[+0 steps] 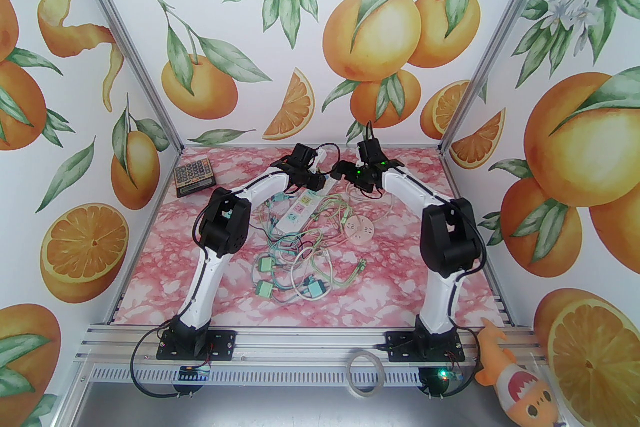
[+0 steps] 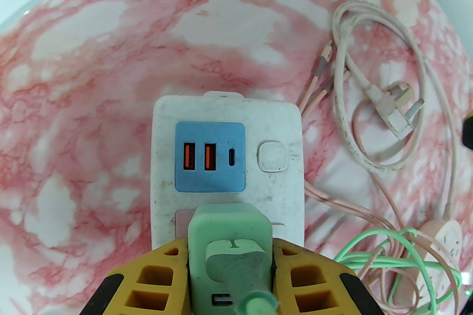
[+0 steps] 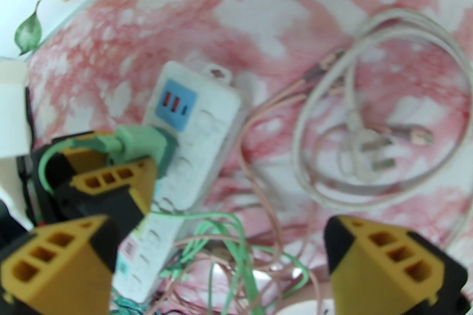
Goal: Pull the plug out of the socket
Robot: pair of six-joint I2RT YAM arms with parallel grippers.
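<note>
The left gripper (image 2: 229, 250) pinches the green plug (image 2: 229, 228) from both sides. The plug appears seated in the white power strip (image 2: 275, 121), just below its blue USB panel (image 2: 210, 156). The right gripper (image 3: 221, 243) hangs spread wide above the pink marbled surface (image 2: 92, 84), nothing between its fingers.

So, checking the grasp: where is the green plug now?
In the left wrist view, the green plug sits in the white power strip just below its blue USB panel, clamped by the left tool.
</note>
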